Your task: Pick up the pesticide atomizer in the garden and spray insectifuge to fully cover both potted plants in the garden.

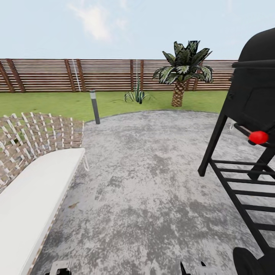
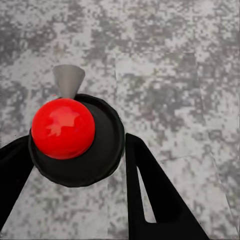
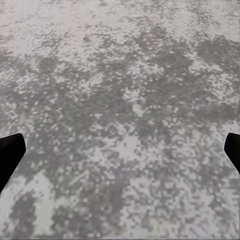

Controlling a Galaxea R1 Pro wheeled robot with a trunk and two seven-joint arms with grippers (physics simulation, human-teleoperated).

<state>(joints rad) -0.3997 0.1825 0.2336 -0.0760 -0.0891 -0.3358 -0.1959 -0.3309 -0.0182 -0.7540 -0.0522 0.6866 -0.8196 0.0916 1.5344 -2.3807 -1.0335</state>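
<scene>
Head view: grey stone paving (image 1: 152, 183) ahead, lawn (image 1: 57, 103) and slat fence (image 1: 95, 74) at 12 o'clock. Spiky plant (image 1: 136, 95) beside palm (image 1: 182, 70); lamp post (image 1: 94, 107) at 11. Woven lounger (image 1: 34, 172) at 9, black grill (image 1: 248, 114) at 3. Atomizer location: in the left tool.

Left wrist: left tool (image 2: 80, 200) fingers closed on the atomizer; red ball (image 2: 63, 128) on a black disc.

Right wrist: right tool (image 3: 120, 155) wide apart over paving.

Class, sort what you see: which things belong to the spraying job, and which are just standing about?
Job: atomizer, potted plants.
Standing about: bench, grill, lamp post, palm.
</scene>
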